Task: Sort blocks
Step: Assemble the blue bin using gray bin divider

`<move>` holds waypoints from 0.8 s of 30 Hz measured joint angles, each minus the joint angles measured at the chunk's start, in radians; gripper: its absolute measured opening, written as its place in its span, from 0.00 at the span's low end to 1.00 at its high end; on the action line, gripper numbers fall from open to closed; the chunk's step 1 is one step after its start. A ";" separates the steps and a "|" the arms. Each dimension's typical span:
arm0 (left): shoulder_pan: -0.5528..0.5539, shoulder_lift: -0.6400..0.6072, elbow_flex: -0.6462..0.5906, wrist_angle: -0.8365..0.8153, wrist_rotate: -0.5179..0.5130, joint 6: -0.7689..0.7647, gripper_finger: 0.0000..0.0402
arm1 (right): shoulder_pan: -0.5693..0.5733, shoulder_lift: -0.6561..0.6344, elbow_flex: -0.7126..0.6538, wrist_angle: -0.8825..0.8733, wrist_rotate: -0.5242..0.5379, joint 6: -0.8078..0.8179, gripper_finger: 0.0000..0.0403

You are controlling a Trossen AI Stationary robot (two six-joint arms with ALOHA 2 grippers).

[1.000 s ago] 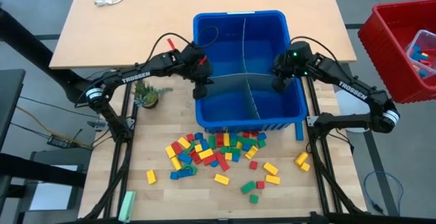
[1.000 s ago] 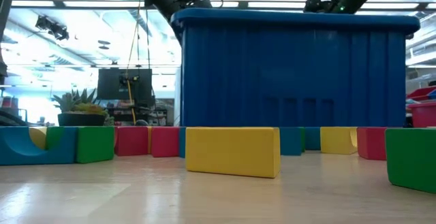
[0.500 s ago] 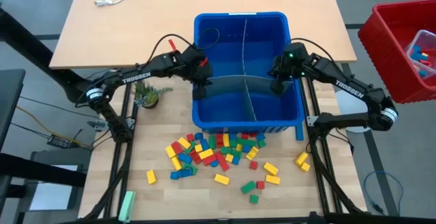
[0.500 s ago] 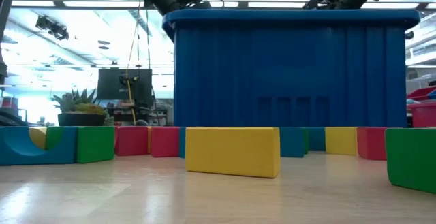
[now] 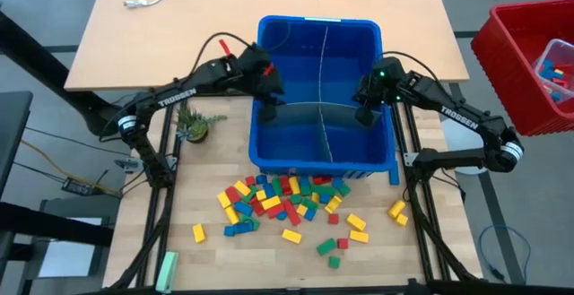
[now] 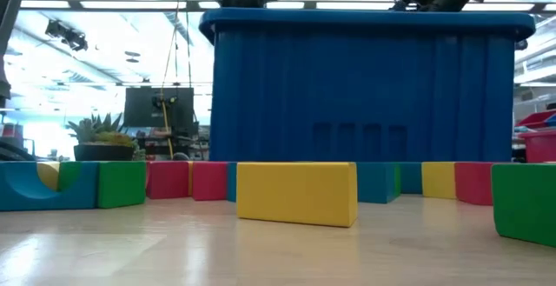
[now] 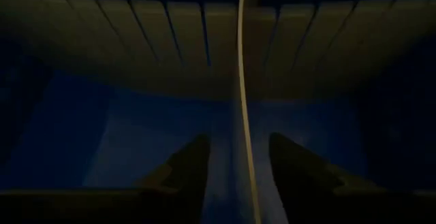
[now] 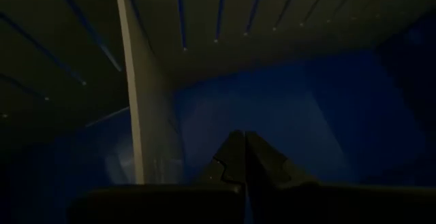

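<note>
Fingers of the left gripper (image 7: 237,166) stand parted and empty inside the deep blue plastic bin (image 5: 386,107), right gripper (image 8: 244,157) pinched shut nearby, so lift straight clear before reaching toward the small coloured plastic blocks (image 5: 285,198) on the table (image 5: 269,259).

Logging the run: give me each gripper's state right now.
Left gripper: jaws open, empty, inside the blue bin.
Right gripper: jaws shut, holding nothing, also inside the bin.

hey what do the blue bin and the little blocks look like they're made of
Blue bin: likely moulded plastic, with a uniform colour, ribbed walls and a slight sheen. Blocks: possibly plastic or painted wood, with solid bright colours and smooth matte faces; the look leaves it open.
</note>
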 joint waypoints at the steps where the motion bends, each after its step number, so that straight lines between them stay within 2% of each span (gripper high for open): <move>1: 0.000 0.000 0.023 0.001 0.000 -0.001 0.43 | 0.000 -0.009 0.000 0.003 0.000 0.001 0.00; 4: 0.000 -0.003 0.074 0.005 0.000 -0.007 0.44 | 0.000 -0.042 0.001 0.022 0.001 0.011 0.00; 8: 0.000 -0.003 0.064 0.007 0.001 -0.012 0.43 | 0.000 -0.096 0.003 0.042 -0.006 0.030 0.00; 14: 0.000 -0.003 -0.051 0.040 0.047 -0.060 0.41 | 0.000 -0.145 0.004 0.055 -0.097 0.062 0.00; 24: 0.000 -0.009 -0.223 0.127 0.054 -0.102 0.40 | 0.002 -0.117 0.005 0.054 -0.105 0.062 0.00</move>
